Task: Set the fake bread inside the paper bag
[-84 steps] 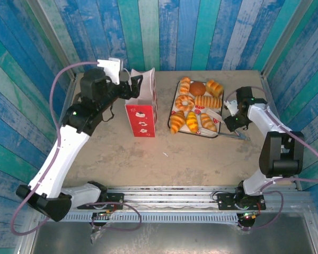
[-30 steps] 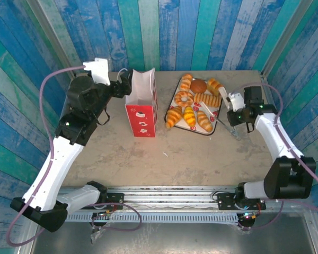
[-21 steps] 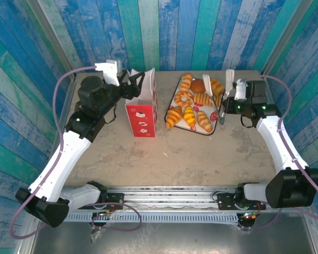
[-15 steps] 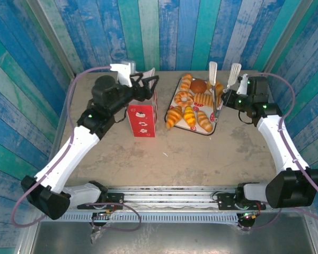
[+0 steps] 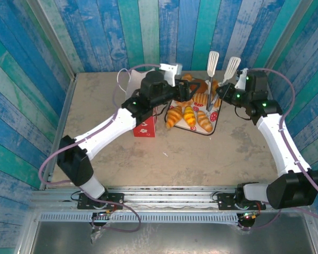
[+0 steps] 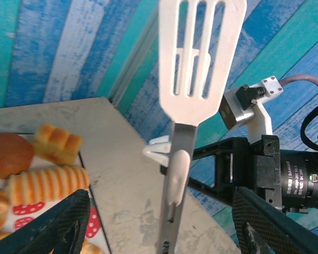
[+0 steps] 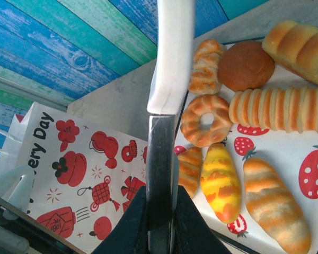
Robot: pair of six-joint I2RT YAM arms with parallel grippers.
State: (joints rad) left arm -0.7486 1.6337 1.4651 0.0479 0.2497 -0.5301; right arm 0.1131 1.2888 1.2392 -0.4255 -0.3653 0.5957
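The fake bread (image 5: 191, 117) lies on a strawberry-print tray (image 5: 216, 117); a ring doughnut (image 7: 205, 119), a brown bun (image 7: 245, 64) and a ridged loaf (image 7: 278, 108) are among it. The paper bag (image 7: 74, 180) stands left of the tray, its red lower part (image 5: 144, 127) half hidden under my left arm. My right gripper (image 7: 159, 211) is shut on metal tongs (image 5: 213, 79), whose white slotted heads point up. My left gripper (image 6: 161, 225) is open above the tray's back edge. One tong arm (image 6: 177, 180) stands just ahead of its fingers (image 6: 58, 222) without touching them.
Blue plank walls close in the table on three sides. My right gripper's black body (image 6: 278, 174) sits just right of the tongs, close to my left gripper. A metal rail (image 5: 164, 196) runs along the near table edge.
My left arm has swung right from the bag's mouth to the tray, and its jaws have narrowed. My right arm has lifted the tongs upright over the tray.
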